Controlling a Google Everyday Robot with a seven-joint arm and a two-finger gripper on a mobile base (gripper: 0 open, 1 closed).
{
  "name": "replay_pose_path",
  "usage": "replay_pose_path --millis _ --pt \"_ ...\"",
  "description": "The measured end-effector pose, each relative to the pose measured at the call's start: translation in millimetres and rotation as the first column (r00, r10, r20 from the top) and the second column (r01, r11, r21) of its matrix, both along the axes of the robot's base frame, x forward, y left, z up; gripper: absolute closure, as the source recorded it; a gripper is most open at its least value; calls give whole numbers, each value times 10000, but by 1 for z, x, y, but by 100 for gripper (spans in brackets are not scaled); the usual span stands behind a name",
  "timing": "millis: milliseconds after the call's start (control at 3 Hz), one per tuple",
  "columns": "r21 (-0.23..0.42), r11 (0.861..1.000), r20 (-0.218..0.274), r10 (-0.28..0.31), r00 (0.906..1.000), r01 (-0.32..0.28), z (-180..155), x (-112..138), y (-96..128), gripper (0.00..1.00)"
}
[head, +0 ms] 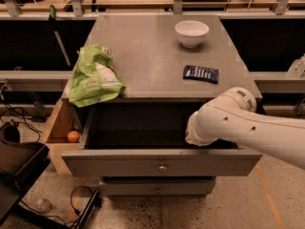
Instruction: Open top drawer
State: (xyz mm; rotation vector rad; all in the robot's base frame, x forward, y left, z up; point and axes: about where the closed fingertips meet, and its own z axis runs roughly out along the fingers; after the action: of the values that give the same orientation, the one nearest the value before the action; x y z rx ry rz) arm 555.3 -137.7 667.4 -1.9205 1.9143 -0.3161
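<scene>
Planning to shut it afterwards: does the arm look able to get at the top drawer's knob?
Probably yes. Nothing stands before the knob; the end effector sits inside the open top drawer, just behind the front, and need only lift over it.

Count: one gripper (190,133), at the arm's end inside the one top drawer (162,163). Beyond it: one bowl (191,32), one packet (201,73). Left of it: one bag (95,75), one ball (73,136), one box (57,125). Below it: one lower drawer (157,187).
</scene>
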Motion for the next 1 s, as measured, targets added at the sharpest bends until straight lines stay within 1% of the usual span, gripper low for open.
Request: replay_pose_path --millis 333,667,1000 --pt "-117 9987 -690 480 9965 -489 -5 -10 2 100" --pt "-434 9905 -1744 1214 9772 -1308 2 -41 -8 100" --pt "-529 9842 -2757 1485 9497 -1692 5 -79 -17 100"
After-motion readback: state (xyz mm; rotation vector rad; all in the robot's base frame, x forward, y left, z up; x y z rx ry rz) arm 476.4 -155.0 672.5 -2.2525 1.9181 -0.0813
